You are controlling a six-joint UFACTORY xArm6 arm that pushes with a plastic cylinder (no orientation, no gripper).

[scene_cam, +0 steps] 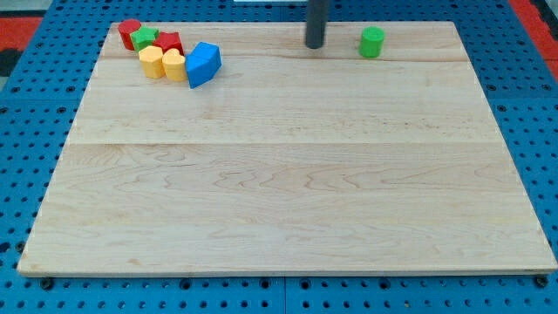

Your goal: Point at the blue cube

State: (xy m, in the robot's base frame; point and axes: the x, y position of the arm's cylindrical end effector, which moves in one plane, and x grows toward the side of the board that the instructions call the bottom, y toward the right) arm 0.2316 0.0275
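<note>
The blue cube (202, 64) sits near the view's top left on the wooden board (288, 174), at the right end of a cluster of blocks. My tip (314, 45) is at the view's top centre, well to the right of the blue cube and not touching any block. A green cylinder (372, 41) stands just to the right of the tip.
The cluster left of the blue cube holds a yellow heart-shaped block (175, 65), a yellow hexagonal block, a red star-shaped block (169, 41), a green star-shaped block (145, 37) and a red cylinder (129, 32). A blue pegboard (26, 131) surrounds the board.
</note>
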